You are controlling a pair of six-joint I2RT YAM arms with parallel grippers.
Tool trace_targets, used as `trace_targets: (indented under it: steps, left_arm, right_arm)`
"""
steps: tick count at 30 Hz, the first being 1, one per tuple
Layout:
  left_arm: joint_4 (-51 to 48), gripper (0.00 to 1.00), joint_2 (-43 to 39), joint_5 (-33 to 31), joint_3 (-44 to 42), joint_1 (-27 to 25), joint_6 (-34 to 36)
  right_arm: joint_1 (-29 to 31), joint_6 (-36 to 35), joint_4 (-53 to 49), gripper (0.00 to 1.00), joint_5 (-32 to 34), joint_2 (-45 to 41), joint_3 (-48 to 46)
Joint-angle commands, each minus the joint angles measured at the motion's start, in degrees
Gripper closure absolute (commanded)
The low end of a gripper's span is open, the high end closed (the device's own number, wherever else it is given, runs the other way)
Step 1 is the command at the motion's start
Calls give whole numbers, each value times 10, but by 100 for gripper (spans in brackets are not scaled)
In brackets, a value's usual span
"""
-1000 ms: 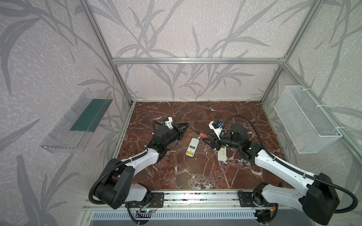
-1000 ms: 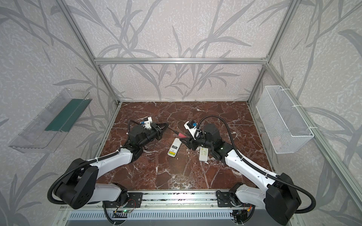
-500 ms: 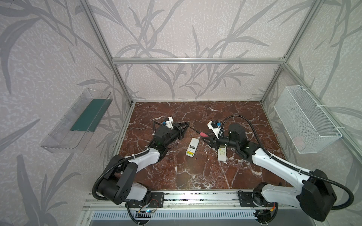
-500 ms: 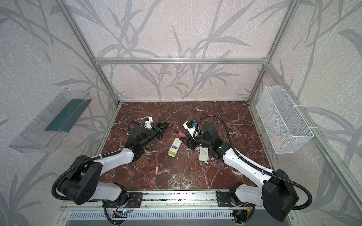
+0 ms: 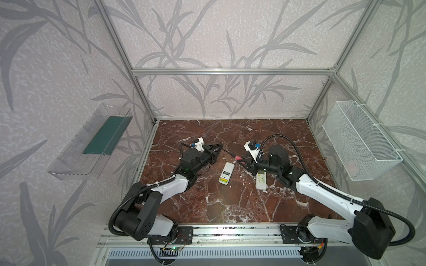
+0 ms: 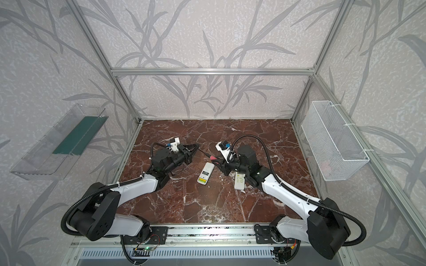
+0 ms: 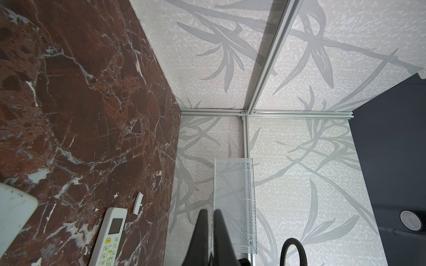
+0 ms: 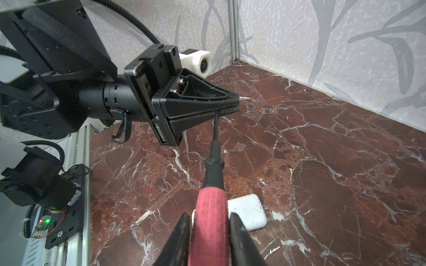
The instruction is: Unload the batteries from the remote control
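The right wrist view tells me the most. The screwdriver (image 8: 213, 170) is held off the marble table (image 5: 230, 207) between both arms. Its thin shaft is pinched in the fully closed tips of the left gripper (image 8: 232, 104). Its red handle sits in the right gripper (image 8: 210, 217), whose fingers (image 8: 239, 232) lie against it on both sides. In both top views that hold is too small to read, and the tool is a dark line with a red end at 1 o'clock of the open remote (image 5: 227, 169).

The batteries (image 5: 223, 179) show only from above. They are a yellow-and-green patch in the bared compartment at that remote's near end, close to the table's centre, and I cannot count the cells. Only the left wrist view shows a small white battery cover (image 7: 138, 202), which lies just beside the head of the face-up remote (image 7: 110, 238).

I count two remotes, one screwdriver and one loose cover. The face-up remote lies at 3 o'clock of the open one, partly under the right arm. A wire basket (image 5: 359, 142) hangs on the wall at 3 o'clock and a clear shelf (image 5: 92, 142) at 9 o'clock.

Compared with a second ago, both remotes lie where they did and the left pinch is unchanged. The right fingers have drawn in on the handle.
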Motion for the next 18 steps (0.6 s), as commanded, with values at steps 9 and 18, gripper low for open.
trace_targets:
  steps: [9, 18]
  left_arm:
    - [14, 100, 2, 22, -3, 4, 2]
    - [-196, 25, -15, 38, 37, 23, 127]
  right_arm:
    - [-3, -6, -3, 97, 7, 10, 19]
    - [-3, -81, -111, 100, 63, -14, 28]
